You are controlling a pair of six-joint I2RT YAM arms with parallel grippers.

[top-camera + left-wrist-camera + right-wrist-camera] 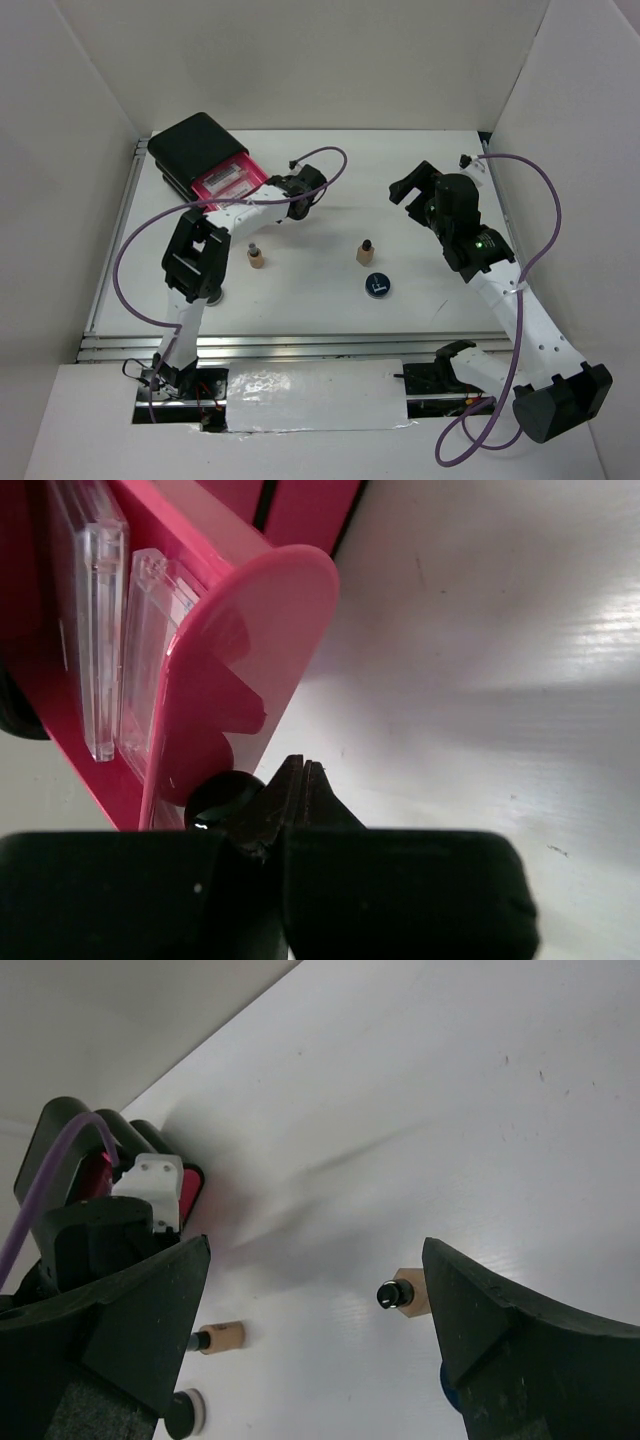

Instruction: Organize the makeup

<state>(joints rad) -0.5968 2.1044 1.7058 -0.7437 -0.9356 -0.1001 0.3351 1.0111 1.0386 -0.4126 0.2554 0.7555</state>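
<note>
My left gripper [298, 780] has its fingers pressed together with nothing between them. The tips sit right at the black knob [222, 790] on the front of the pink drawer [262, 630]. I can't tell if they touch the knob or are just beside it. My guess is that I'm closed like this to use the tips as a pusher on the drawer front, not to pick anything up.

The drawer is pulled out of the black box [195, 143]. In it are two flat clear-wrapped packets [92, 630], side by side and close against each other. From above they show white with dark print. I see nothing else in the drawer, though its far end is hidden.

My right gripper [316, 1250] is spread wide and holds nothing. It hangs over bare table [330, 155], well apart from the drawer, probably waiting its turn.

Not yet put away:
- Two tan bottles [256, 258] [366, 252] with dark caps stand upright on the table, on the near side of the drawer. One is near it and the other further toward my right arm.
- The blue-rimmed compact [377, 285] lies just beyond that second bottle, furthest from the drawer.
- A small round black-and-white thing [186, 1412] lies near the first bottle. It may be the other compact, but it's too cut off to say.
</note>
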